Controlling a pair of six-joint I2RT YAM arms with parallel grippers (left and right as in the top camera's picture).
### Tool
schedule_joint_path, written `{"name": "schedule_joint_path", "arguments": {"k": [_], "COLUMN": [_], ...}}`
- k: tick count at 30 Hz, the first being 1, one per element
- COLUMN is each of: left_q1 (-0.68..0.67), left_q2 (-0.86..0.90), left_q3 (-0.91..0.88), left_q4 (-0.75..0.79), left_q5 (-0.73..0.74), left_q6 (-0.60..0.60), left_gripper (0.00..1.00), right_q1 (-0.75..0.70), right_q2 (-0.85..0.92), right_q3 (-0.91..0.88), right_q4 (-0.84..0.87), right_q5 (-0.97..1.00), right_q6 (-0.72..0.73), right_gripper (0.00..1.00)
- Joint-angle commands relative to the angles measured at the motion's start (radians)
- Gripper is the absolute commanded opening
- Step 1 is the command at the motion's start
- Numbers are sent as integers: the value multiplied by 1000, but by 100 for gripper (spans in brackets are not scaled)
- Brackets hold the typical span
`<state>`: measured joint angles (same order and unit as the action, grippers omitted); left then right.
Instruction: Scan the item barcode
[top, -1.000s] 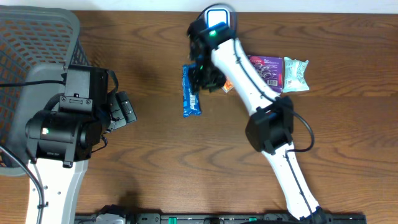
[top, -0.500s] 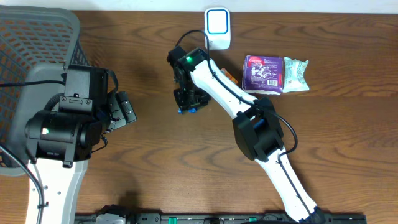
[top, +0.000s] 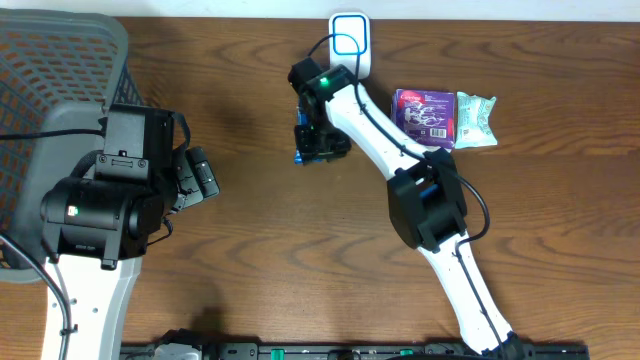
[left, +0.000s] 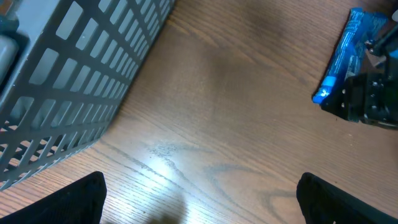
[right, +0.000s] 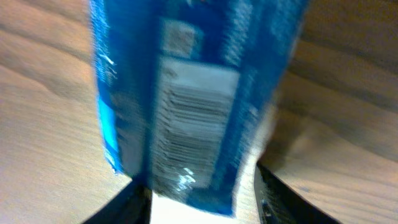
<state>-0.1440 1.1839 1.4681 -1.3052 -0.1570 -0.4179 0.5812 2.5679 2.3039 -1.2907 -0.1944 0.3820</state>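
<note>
- The right gripper (top: 318, 142) has swung back from its leftward reach of half a second ago and now sits nearer the white rounded scanner (top: 350, 38), which the arm covered a second ago.
- Its fingers are open around the blue foil snack packet (right: 186, 106). The barcode panel faces the wrist camera, blurred.
- Judgement: the packet is off the scanner face, so the code has yet to be presented.
- The left gripper (left: 199, 199) hangs idle beside the grey perforated plastic basket (left: 81, 74), fingers (left: 74, 199) spread wide.
- Surface: dark brown wooden table (top: 250, 260). A purple packet (top: 425, 115) and a pale green packet (top: 477, 118) lie touching, right of the scanner.
- No room is visible beyond the table.
</note>
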Motion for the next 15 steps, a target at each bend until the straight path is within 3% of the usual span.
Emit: {"name": "schedule_joint_path", "arguments": {"k": [1, 3, 5, 9, 12, 15], "left_q1": [5, 5, 5, 5, 5, 5], "left_q2": [6, 6, 6, 6, 6, 6], "left_q3": [9, 9, 9, 9, 9, 9], "left_q4": [-4, -4, -4, -4, -4, -4], "left_q5": [-11, -11, -11, -11, -11, -11], "left_q6": [6, 6, 6, 6, 6, 6], "left_gripper": [98, 98, 98, 98, 98, 98], "right_q1": [-19, -27, -36, -74, -124, -189], "right_q2": [-91, -142, -194, -307, -379, -428], "right_q3": [26, 26, 26, 26, 26, 26], "right_q4": [-19, -24, -33, -89, -158, -230], "right_q5": [-17, -17, -13, 8, 108, 230], "right_q6": [-6, -21, -36, -77, -92, -92], "right_gripper": [56, 66, 83, 88, 99, 99]}}
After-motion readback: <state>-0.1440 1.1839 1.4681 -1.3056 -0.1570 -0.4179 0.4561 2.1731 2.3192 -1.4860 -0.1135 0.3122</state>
